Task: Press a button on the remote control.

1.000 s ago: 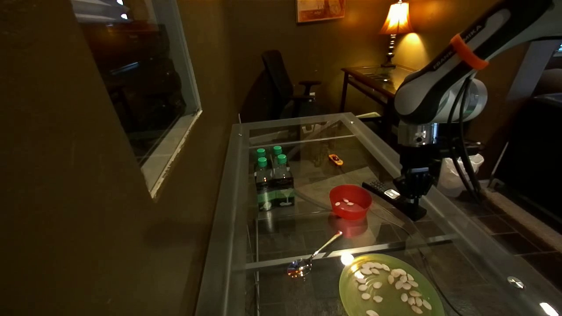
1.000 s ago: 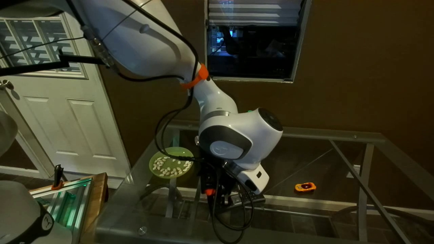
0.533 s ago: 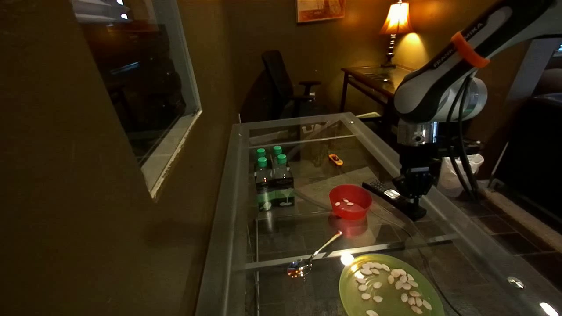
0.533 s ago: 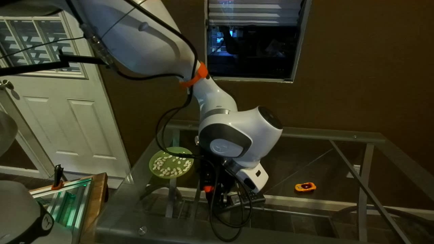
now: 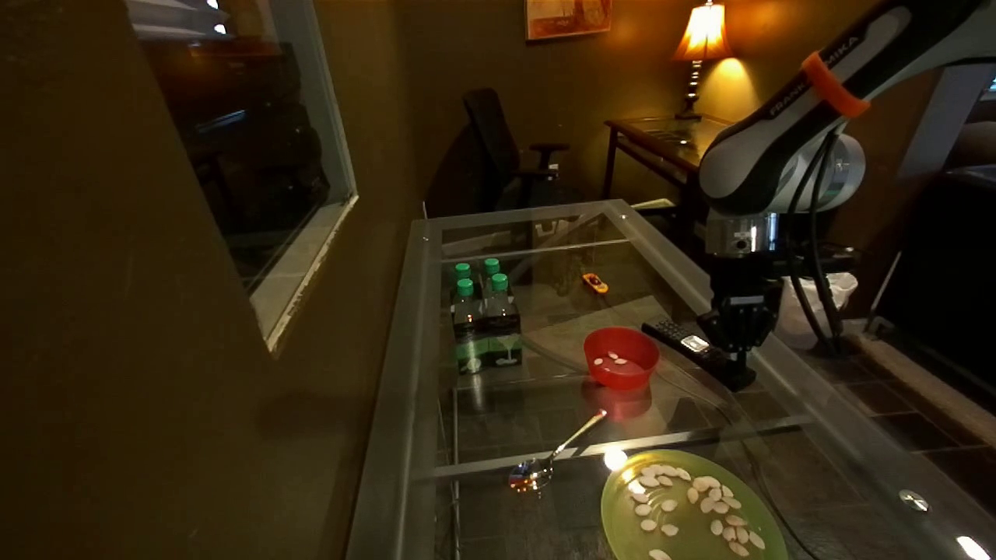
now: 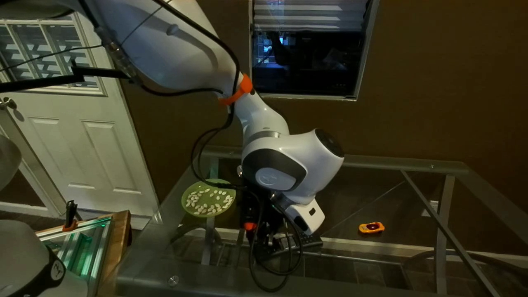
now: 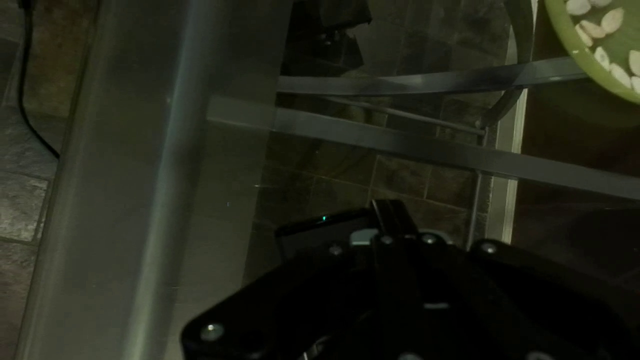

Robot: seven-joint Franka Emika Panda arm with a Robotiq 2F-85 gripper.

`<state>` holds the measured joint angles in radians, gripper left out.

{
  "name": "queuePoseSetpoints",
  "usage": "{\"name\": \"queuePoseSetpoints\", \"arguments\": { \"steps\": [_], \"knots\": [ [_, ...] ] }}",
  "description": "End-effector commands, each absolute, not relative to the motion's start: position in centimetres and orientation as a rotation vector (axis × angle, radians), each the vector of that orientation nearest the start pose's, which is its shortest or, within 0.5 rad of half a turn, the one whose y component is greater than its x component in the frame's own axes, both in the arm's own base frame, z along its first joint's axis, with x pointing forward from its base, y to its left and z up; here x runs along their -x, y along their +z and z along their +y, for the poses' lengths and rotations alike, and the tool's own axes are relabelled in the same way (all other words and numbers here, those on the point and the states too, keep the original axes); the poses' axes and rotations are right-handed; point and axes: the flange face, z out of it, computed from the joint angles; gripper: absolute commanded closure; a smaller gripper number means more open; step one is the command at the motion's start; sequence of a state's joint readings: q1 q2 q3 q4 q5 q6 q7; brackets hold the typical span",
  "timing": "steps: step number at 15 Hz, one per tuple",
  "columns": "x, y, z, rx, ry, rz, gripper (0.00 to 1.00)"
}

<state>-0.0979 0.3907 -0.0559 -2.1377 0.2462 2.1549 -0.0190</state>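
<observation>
The remote control [image 5: 671, 334] is a slim black bar lying on the glass table, with a small bright screen near its middle. My gripper [image 5: 738, 362] points down at a slant over its near end. The fingers are shut together with nothing between them. The tips are at or just above the remote's surface; I cannot tell if they touch. In an exterior view the remote [image 6: 312, 240] shows partly behind the arm and cables. In the wrist view its end [image 7: 320, 231] with a small green glint shows left of the shut gripper [image 7: 392, 212]; the rest is hidden beneath the gripper.
A red bowl [image 5: 615, 375] stands beside the remote. A green plate [image 5: 685, 459] with seeds, a spoon [image 5: 572, 439], a pack of green-capped bottles [image 5: 486, 334] and a yellow toy car [image 5: 595, 283] are on the glass table. The table's frame edge [image 5: 840, 412] runs close by.
The gripper and its cables have shifted slightly, a little to the left and up in an exterior view. The gripper stays shut over the same end. The remote has not moved.
</observation>
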Motion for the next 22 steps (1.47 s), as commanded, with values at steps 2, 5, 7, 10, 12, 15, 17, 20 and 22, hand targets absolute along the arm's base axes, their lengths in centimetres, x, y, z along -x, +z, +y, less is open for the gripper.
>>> {"name": "queuePoseSetpoints", "arguments": {
  "steps": [2,5,7,10,12,15,17,20,22],
  "knots": [
    [-52.5,20.0,-7.7,2.87,0.552,0.519,1.0],
    [-52.6,20.1,-7.9,2.874,0.539,0.533,1.0],
    [-52.6,19.9,-8.0,2.868,0.552,0.533,1.0],
    [-52.7,19.5,-8.1,2.863,0.557,0.529,1.0],
    [-52.8,19.3,-8.2,2.865,0.551,0.535,1.0],
    [-53.2,19.0,-8.5,2.872,0.529,0.527,1.0],
    [-53.3,18.6,-8.6,2.865,0.538,0.517,1.0],
    [-53.3,17.9,-8.6,2.855,0.566,0.51,1.0],
    [-53.3,17.7,-8.6,2.858,0.578,0.51,1.0]
  ]
}}
